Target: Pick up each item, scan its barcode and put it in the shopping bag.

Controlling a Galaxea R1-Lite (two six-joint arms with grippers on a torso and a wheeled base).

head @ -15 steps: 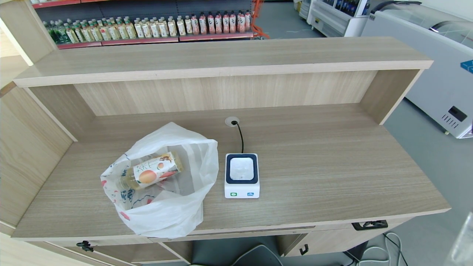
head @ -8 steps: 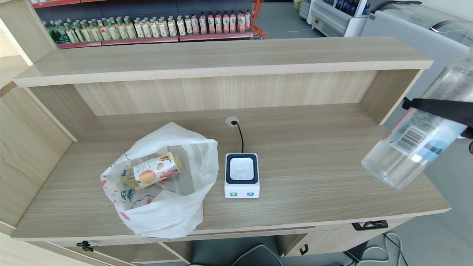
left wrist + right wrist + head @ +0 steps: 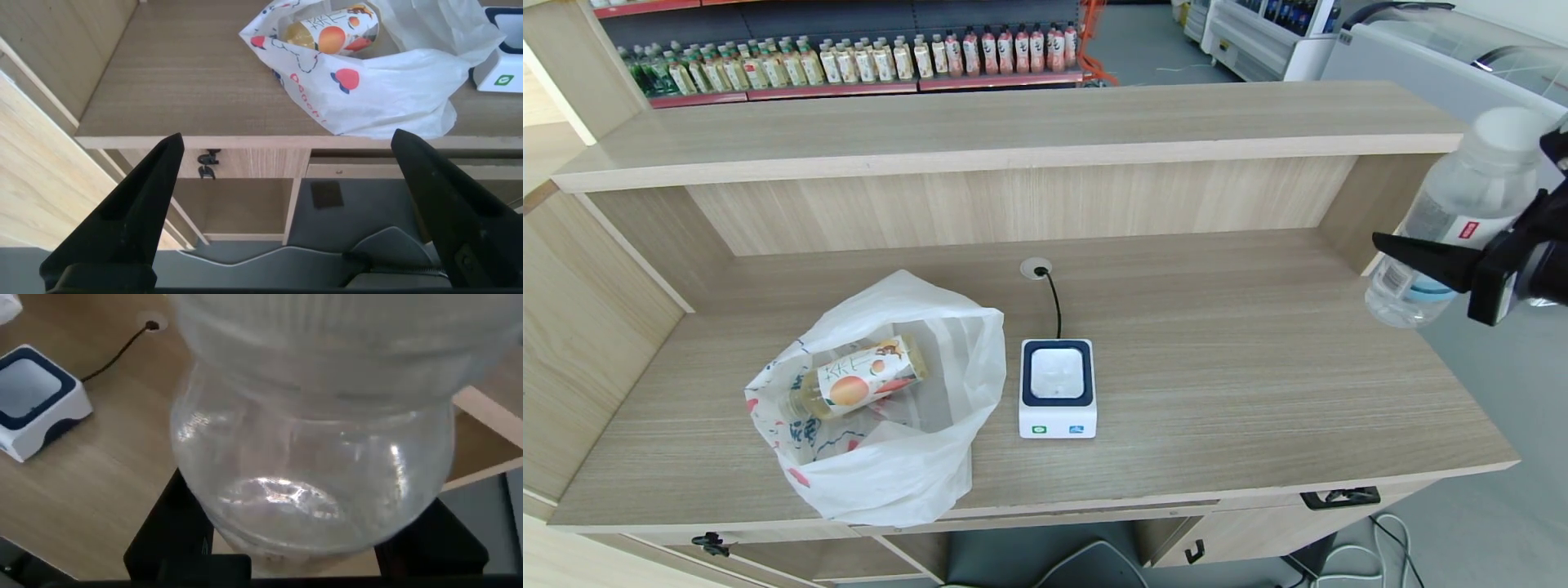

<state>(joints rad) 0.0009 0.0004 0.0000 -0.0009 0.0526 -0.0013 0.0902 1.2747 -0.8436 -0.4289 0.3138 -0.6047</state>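
My right gripper point(image 3: 1445, 265) is shut on a clear water bottle point(image 3: 1454, 216) with a white cap, held in the air past the counter's right end; the bottle's cap and rounded shoulder fill the right wrist view. A white plastic shopping bag point(image 3: 890, 457) lies open on the counter's left half with a peach tea bottle point(image 3: 862, 380) inside. The white barcode scanner point(image 3: 1057, 388) with a dark-framed window sits beside the bag, at mid-counter. My left gripper point(image 3: 294, 212) hangs open below the counter's front edge, with the shopping bag point(image 3: 384, 90) above it.
The wooden counter point(image 3: 1241, 384) has a raised back ledge and side walls. A black cable point(image 3: 1054, 302) runs from the scanner to a grommet at the back. Chest freezers point(image 3: 1462, 106) stand to the right; shelves of bottles point(image 3: 849, 61) stand behind.
The water bottle came into view at the right a second ago, swung in beside the counter, and now stands more upright, with its barcode turned away from the head view.
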